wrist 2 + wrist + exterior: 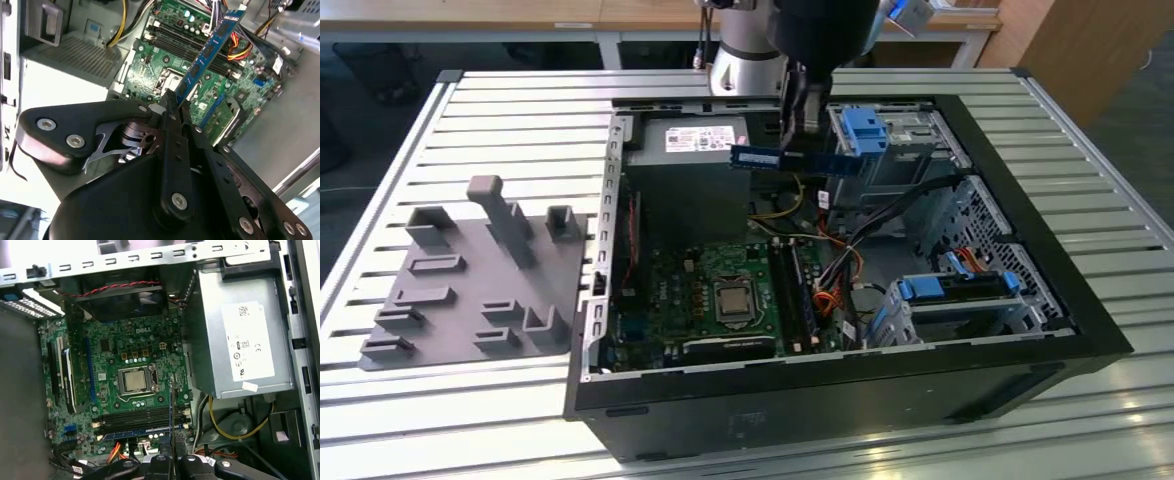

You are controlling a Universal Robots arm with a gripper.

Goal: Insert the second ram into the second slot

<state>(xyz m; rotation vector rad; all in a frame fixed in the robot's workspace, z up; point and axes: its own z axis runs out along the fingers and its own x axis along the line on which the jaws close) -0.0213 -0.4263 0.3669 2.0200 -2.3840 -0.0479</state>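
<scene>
The second ram (767, 157), a thin dark-blue stick, hangs level above the open computer case, over the power supply's edge. My gripper (794, 147) is shut on it from above. In the second wrist view the second ram (210, 45) sticks out from the gripper (172, 99) towards the green motherboard (165, 70). In the first wrist view the ram (171, 410) shows edge-on as a thin line above the gripper (171, 454). It hangs over the row of long dark memory slots (137, 416). The slots (794, 290) lie well below the stick. A blue strip (135, 432) runs along one slot.
A grey power supply (687, 140) fills the case's far corner. Blue drive cages (865, 130) and loose cables (841, 270) sit on the exterior view's right. The processor socket (136, 381) lies beside the slots. A grey fixture plate (480, 270) with upright pegs stands on the slatted table.
</scene>
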